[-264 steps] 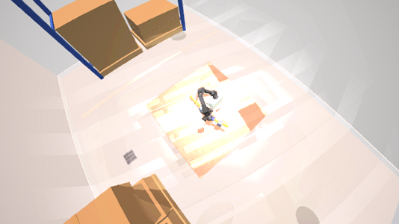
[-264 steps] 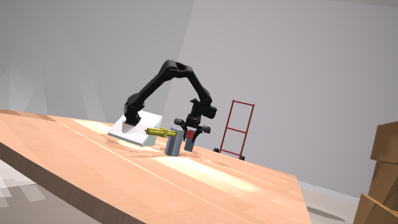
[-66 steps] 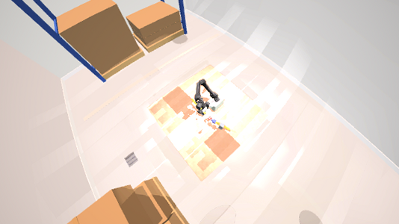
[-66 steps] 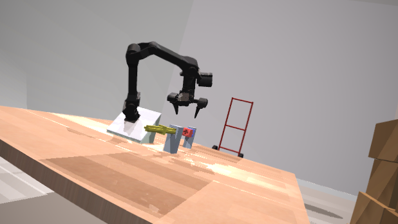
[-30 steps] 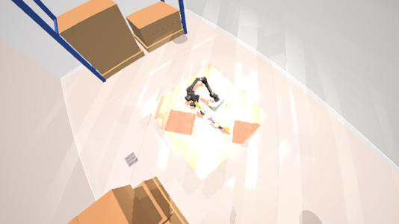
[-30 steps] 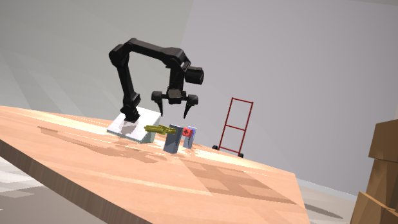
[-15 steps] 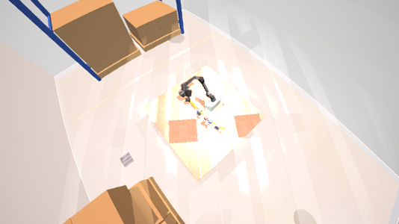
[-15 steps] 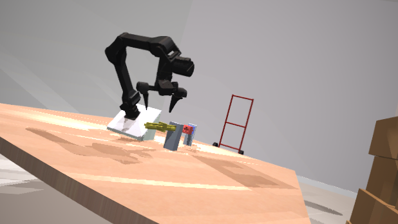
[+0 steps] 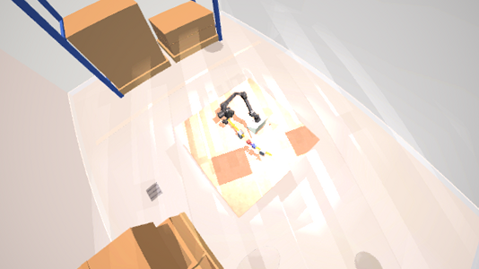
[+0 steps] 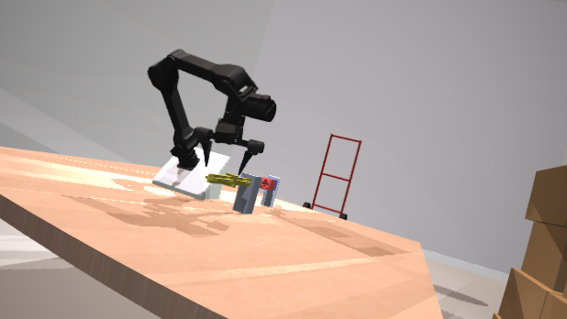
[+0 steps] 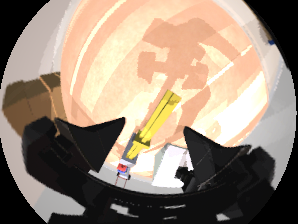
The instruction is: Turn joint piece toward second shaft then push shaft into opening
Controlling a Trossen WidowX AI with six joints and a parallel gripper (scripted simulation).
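The second shaft, yellow [image 9: 233, 125] [image 10: 229, 180] [image 11: 159, 117], lies through its grey block [image 9: 240, 134] [image 10: 247, 197]. The red joint piece [image 9: 249, 142] [image 10: 266, 183] [image 11: 122, 168] sits beyond that block, with a blue part [image 9: 253, 146] behind it. The other block [image 10: 268, 198] stands behind them, and the first shaft's yellow end [image 9: 268, 154] shows past it. The red piece's exact angle is too small to tell. My gripper [image 10: 223, 170] [image 11: 155, 124] is open and empty, pointing down just above the yellow shaft, on the near side of its block. Contact is not visible.
The arm's base stands on a pale slanted plate [image 10: 188, 185] beside the shaft. The wooden table [image 10: 275, 257] carries everything. A red hand truck [image 10: 337, 177] and stacked boxes [image 10: 550, 197] stand beyond the table.
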